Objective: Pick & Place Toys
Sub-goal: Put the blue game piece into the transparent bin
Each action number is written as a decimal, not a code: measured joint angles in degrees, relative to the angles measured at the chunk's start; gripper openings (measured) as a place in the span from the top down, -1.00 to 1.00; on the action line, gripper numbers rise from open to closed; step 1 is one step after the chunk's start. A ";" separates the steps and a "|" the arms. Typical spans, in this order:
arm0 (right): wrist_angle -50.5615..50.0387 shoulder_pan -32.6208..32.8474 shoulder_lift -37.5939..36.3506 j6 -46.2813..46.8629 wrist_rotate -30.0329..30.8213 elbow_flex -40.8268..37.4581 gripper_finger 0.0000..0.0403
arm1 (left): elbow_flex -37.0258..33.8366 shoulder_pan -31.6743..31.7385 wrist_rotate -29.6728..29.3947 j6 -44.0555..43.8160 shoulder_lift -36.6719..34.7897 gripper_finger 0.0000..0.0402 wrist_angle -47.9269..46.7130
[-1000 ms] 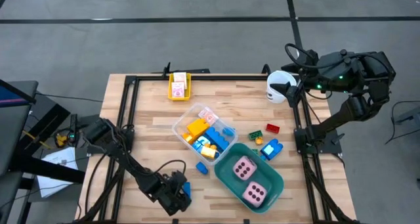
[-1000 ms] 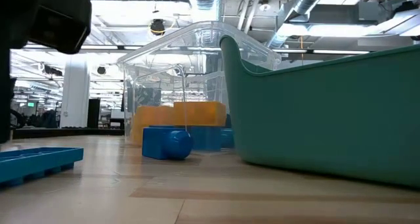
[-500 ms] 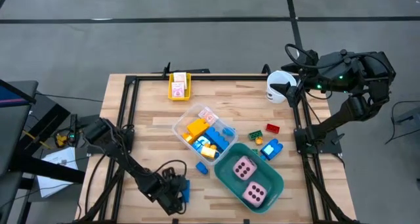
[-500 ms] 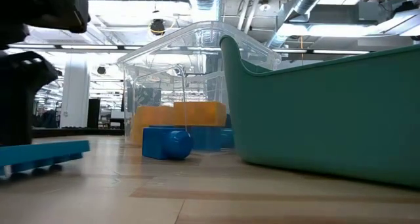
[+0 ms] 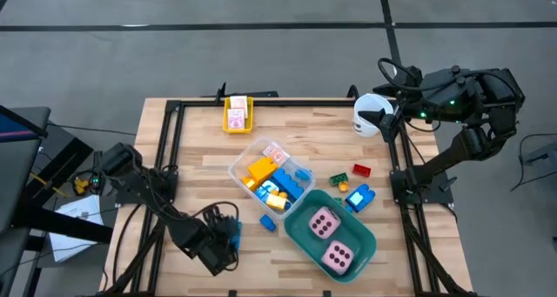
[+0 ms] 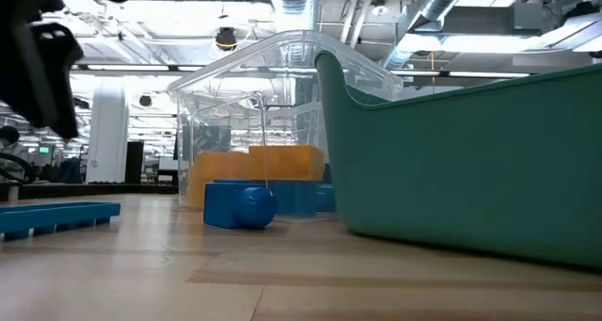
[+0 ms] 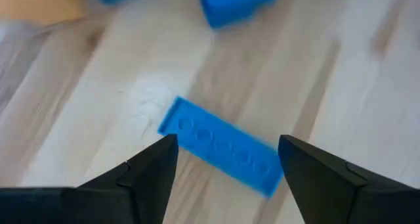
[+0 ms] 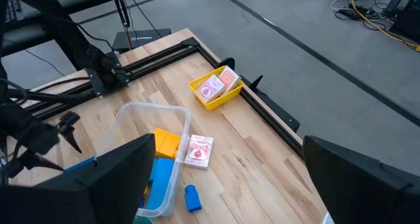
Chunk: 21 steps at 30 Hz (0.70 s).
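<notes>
A long flat blue brick (image 7: 223,152) lies on the wood near the table's near left (image 5: 236,234). In the low view (image 6: 56,217) it sits level. My left gripper (image 7: 223,145) hangs over it, slanting down and open, one fingertip off each end; the low view shows a finger (image 6: 56,86) well above it. A small blue brick (image 5: 267,220) lies farther right. Two pink dice (image 5: 329,236) sit in the teal tub (image 5: 365,240). My right gripper (image 8: 228,142) waits open, high at the far right by the white cup (image 5: 372,114).
A clear box (image 5: 239,162) at mid-table holds orange and blue bricks; a card pack lies just beyond it. Red (image 5: 361,169), green (image 5: 338,179) and blue (image 5: 359,197) bricks lie right of it. A yellow tray of cards (image 5: 237,114) stands at the far edge. Black rails frame the table.
My left gripper has risen, drawn back toward the table's left and far side, and rolled about its own axis. The flat blue brick has shifted a little the same way across the wood and now lies level, with the finger that stood on it lifted clear.
</notes>
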 joint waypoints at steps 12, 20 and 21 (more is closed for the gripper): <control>0.00 0.00 0.00 0.11 0.00 0.00 -0.86 | 0.05 0.38 4.22 -29.15 5.37 -0.51 -1.23; 0.00 0.00 0.00 0.09 0.00 0.00 -0.86 | 0.07 1.63 4.34 -30.71 6.57 -0.52 2.54; 0.01 0.00 0.00 0.10 0.00 0.00 -0.86 | 0.07 1.84 4.35 -30.73 6.57 -0.52 2.59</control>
